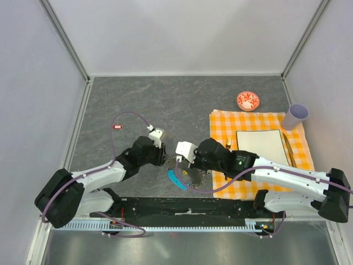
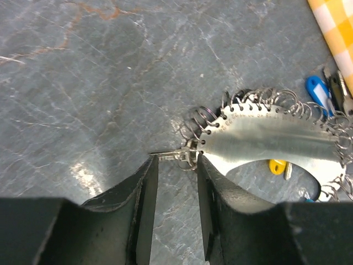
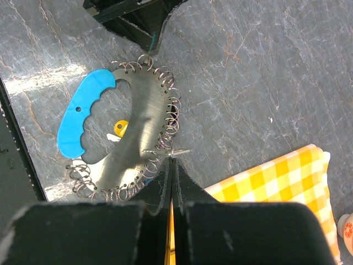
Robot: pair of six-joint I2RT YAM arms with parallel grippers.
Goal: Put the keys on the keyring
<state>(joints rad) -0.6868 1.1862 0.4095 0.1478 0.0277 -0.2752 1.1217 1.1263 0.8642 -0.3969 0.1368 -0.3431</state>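
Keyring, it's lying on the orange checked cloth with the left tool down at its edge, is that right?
Not quite. The keyring lies on the grey table, off the orange checked cloth, as the right wrist view shows. The left tool is down at its edge, and the right tool is held higher up.

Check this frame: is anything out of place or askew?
One small red tag-like object lies alone on the grey tabletop, well left of the metal crescent keyring with its blue handle. Nothing looks spilled or damaged.
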